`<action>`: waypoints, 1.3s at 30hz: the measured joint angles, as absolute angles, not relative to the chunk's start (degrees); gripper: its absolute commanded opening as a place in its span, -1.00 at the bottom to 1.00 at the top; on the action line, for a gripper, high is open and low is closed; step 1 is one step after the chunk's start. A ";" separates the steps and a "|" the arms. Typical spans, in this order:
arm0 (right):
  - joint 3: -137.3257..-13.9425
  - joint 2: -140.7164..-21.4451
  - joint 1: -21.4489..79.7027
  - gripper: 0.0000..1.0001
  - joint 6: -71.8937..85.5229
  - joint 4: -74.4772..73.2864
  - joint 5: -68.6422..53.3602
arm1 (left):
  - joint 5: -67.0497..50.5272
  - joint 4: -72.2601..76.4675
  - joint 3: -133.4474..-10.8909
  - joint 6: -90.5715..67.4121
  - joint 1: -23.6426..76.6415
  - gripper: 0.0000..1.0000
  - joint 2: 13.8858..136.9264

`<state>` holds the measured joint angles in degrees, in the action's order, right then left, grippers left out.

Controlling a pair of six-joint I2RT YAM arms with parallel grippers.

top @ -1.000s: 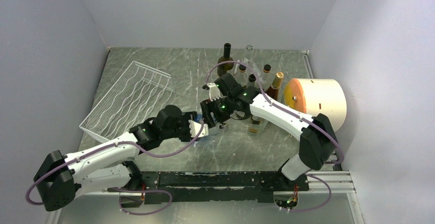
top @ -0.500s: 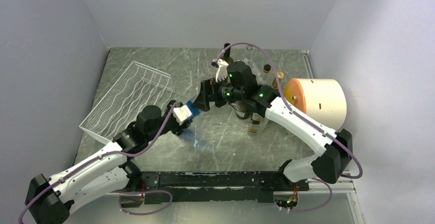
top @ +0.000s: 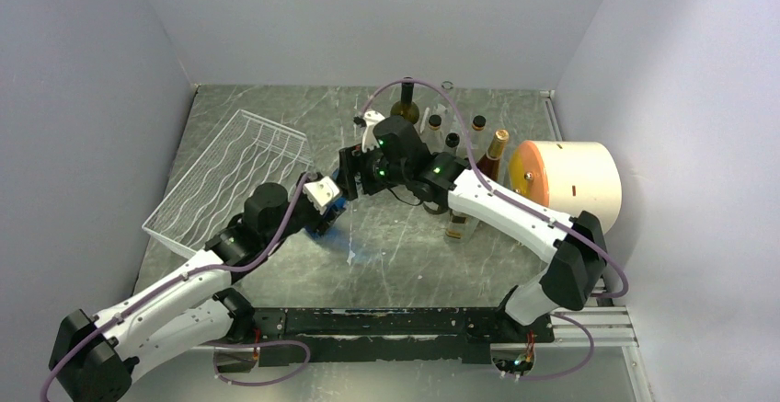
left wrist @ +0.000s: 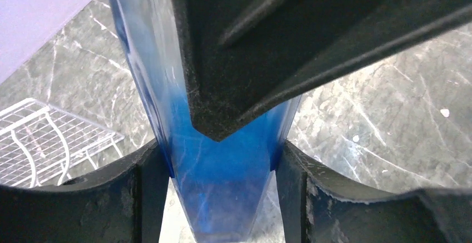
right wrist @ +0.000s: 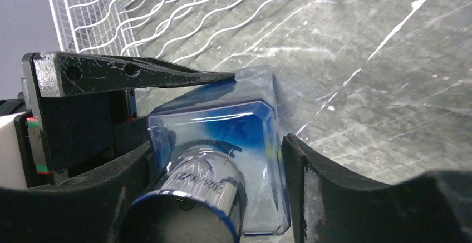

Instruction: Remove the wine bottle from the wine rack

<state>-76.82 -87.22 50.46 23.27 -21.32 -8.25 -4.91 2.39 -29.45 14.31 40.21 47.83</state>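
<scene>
The wine bottle (top: 337, 209) is blue glass with a silver cap. It hangs over the marble table, off the white wire wine rack (top: 230, 177), just past the rack's near right corner. My left gripper (top: 327, 201) is shut on the bottle's body (left wrist: 222, 170), its fingers (left wrist: 147, 187) pressing both sides. My right gripper (top: 351, 178) comes in from the opposite side and is shut on the shoulder end (right wrist: 250, 132), the cap (right wrist: 195, 193) pointing at its camera. One left finger (right wrist: 133, 73) shows in the right wrist view. The rack (right wrist: 139, 9) lies empty behind.
Several upright bottles (top: 406, 108) stand at the back, one with a gold top (top: 497, 149) and a clear one (top: 460, 223) nearer. A cream cylinder with an orange face (top: 570, 181) lies at the right. Walls close in on the left, back and right.
Both arms carried the bottle left toward the rack's corner. The right gripper opened half a second ago and has closed on the bottle again. The left grip held throughout.
</scene>
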 measured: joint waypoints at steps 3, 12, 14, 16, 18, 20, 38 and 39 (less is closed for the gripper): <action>-77.60 -87.26 50.74 -0.77 21.58 -22.17 -6.92 | -5.50 2.66 -29.52 13.61 39.86 0.98 47.79; -89.23 -92.05 47.97 -1.00 17.50 -34.57 4.69 | -3.57 8.64 -29.63 12.78 39.83 0.98 42.70; -89.86 -92.07 46.04 -1.00 16.60 -35.94 5.93 | -2.39 9.17 -29.63 12.78 39.83 0.98 41.41; -90.37 -92.07 43.90 -1.00 15.66 -37.10 6.81 | -1.30 9.54 -29.63 12.80 39.83 0.97 40.40; -90.43 -92.07 41.74 -1.00 14.96 -37.56 7.05 | -0.10 9.85 -29.63 12.80 39.83 0.95 39.42; -90.50 -92.16 40.14 -1.00 14.37 -37.71 7.31 | 0.84 10.04 -29.63 12.80 39.83 0.95 38.85; -93.41 -95.20 39.33 0.41 11.77 -37.54 9.63 | 4.32 10.09 -29.63 12.82 39.40 0.99 37.47; -93.41 -95.20 39.33 0.46 11.70 -37.56 9.50 | 4.29 10.07 -29.63 12.82 39.27 0.99 37.56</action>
